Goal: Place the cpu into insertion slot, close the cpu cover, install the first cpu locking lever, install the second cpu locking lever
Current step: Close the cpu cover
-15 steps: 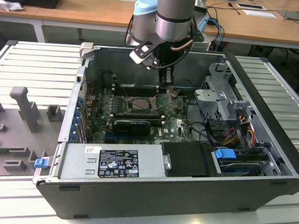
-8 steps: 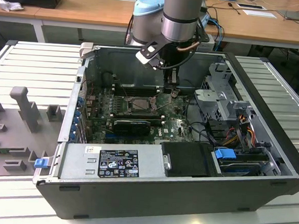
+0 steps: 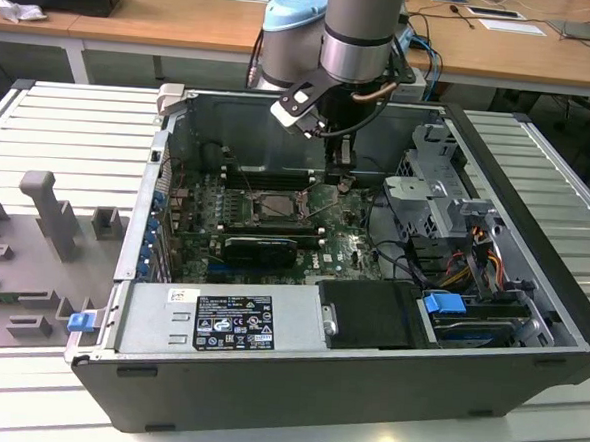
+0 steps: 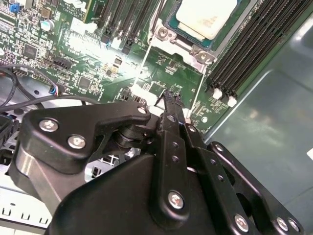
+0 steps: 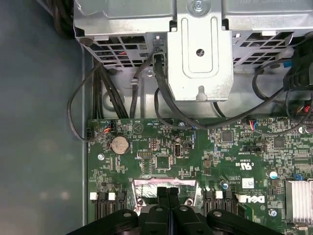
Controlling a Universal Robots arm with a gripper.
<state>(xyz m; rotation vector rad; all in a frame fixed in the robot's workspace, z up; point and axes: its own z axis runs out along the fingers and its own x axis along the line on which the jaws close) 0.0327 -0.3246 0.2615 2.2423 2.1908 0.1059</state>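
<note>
Silvery-beige square cpu point(image 4: 205, 17) sits in the black-framed insertion slot point(image 3: 276, 206), at eight o'clock from the black end effector point(image 3: 340, 184) in the exterior view (fingers pressed together, apparently empty); a misjudged descent could gouge the green motherboard point(image 4: 166, 73).

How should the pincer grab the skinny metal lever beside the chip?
Grip the lever near its free end, with the pincer coming from above and straddling it. It's a thin straight wire running beside the socket, so that probably suits best.
</note>
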